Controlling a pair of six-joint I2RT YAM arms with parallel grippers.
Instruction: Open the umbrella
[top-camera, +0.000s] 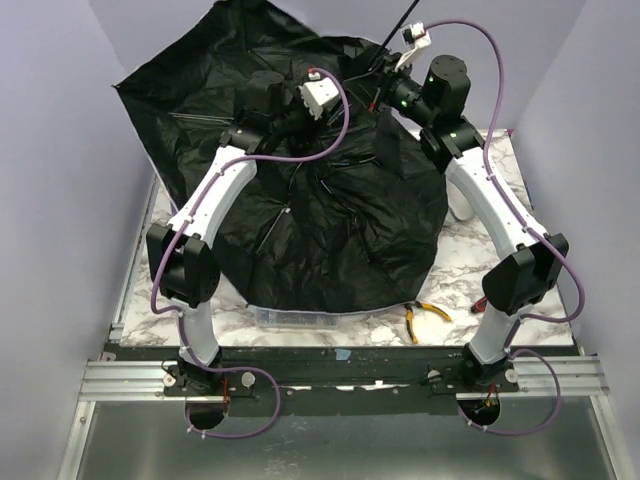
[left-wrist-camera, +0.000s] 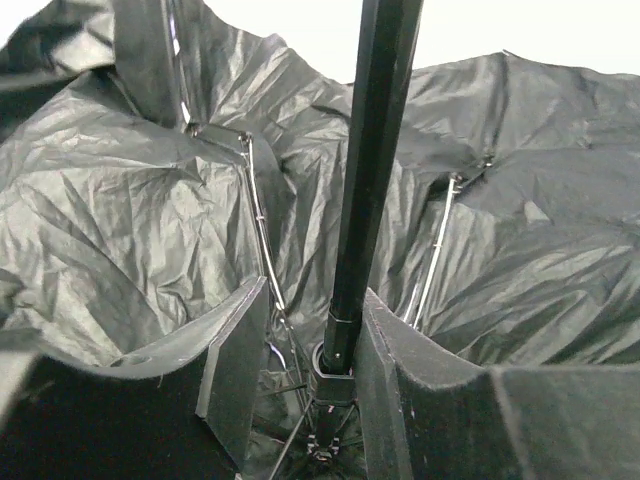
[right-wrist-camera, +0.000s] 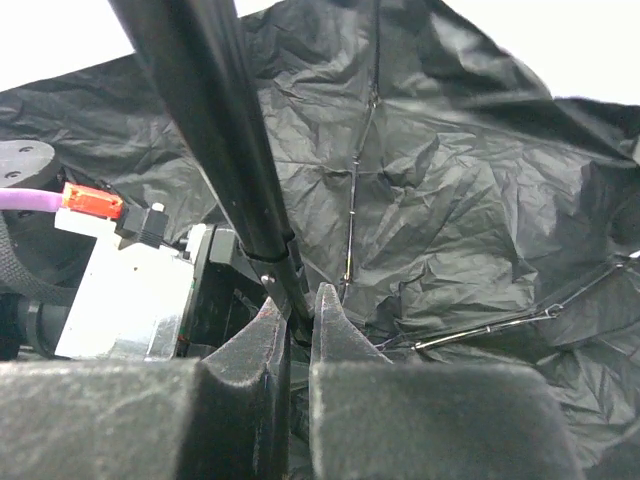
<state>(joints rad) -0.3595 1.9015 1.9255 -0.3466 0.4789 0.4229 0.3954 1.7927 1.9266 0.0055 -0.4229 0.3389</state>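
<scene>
The right gripper, nearest, pinches the thin black shaft of the spread black-lined fabric umbrella. The left gripper straddles that shaft, its 2 jaws partly apart.

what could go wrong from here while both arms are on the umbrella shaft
1. The right pincer pinches the thin shaft only at its tips, so the shaft may twist or slip out.
2. The left pincer stands open around the shaft, so a push along it may glance onto the ribs.
3. The canopy overhangs the clear box near the pliers; spreading it may drag them along.
</scene>
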